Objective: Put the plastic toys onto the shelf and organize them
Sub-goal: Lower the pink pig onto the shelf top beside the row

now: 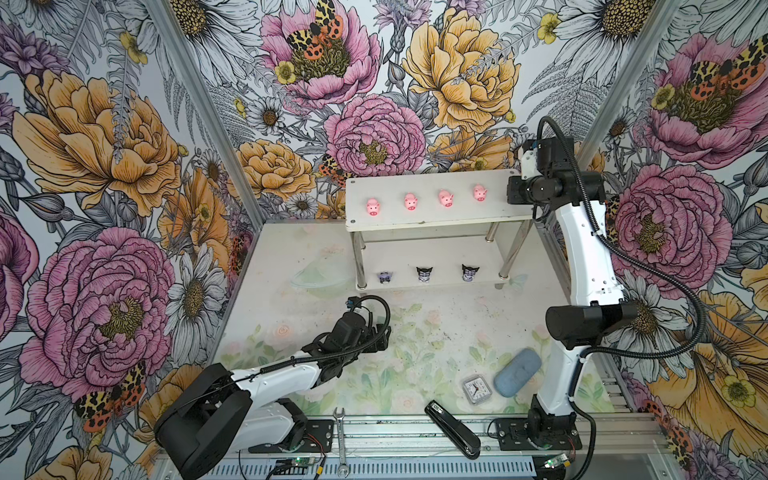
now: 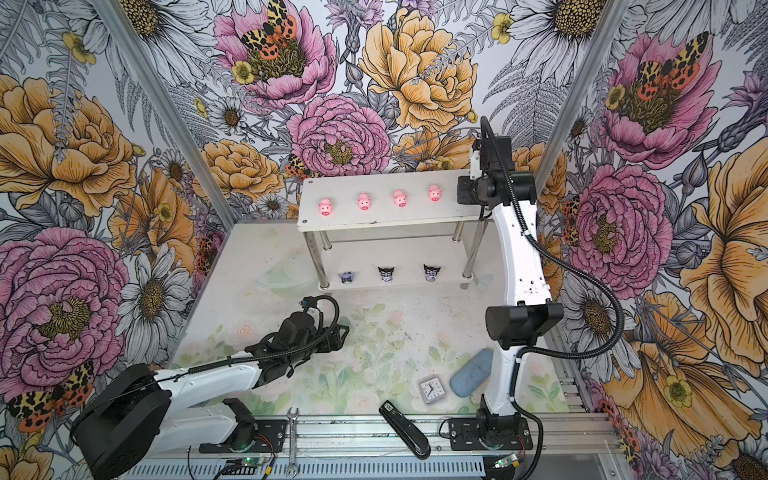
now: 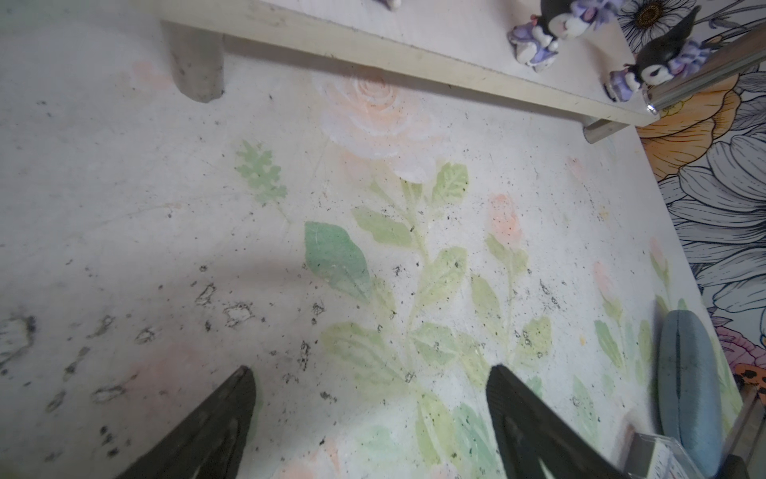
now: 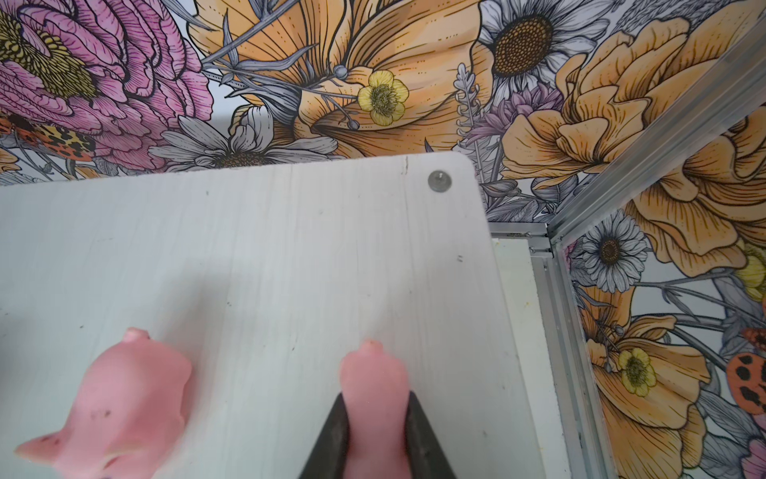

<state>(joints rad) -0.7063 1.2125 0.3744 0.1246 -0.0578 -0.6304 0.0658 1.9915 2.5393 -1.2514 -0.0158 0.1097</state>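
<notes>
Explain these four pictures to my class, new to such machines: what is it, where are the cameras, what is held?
Two white robot arms stand at a table, each ending in a two-fingered gripper. Two pictures look down from one overhead camera pair; the other two come from cameras on the arms' wrists. On the white shelf, four pink pigs line the top tier and three black-eared figurines the lower. A clock, a stapler and a blue case lie near the table's front. The right gripper is opening around a fifth pig at the top tier; the left gripper is open and empty.
</notes>
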